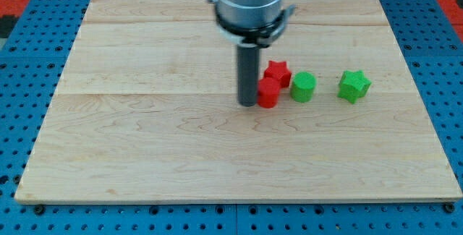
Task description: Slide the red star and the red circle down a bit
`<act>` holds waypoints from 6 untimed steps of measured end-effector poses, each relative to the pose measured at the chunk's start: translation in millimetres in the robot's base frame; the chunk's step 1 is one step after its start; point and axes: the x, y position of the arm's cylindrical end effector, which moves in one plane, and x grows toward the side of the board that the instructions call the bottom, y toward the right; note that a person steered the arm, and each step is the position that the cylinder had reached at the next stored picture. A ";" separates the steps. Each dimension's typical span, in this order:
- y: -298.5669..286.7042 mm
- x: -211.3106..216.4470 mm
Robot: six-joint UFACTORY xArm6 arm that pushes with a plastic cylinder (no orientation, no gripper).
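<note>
The red star (277,72) lies a little right of the board's middle. The red circle (268,92) sits just below it and to its left, touching or nearly touching it. My rod comes down from the arm's grey body at the view's top, and my tip (248,104) rests on the board right against the red circle's left side. The star is up and to the right of the tip.
A green circle (303,87) stands just right of the two red blocks. A green star (354,85) lies farther right. The wooden board (145,148) rests on a blue perforated surface. The arm's grey body (249,3) hangs over the board's top middle.
</note>
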 end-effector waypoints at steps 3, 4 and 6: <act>-40.7 -15.2; -39.4 -70.0; 73.9 -66.4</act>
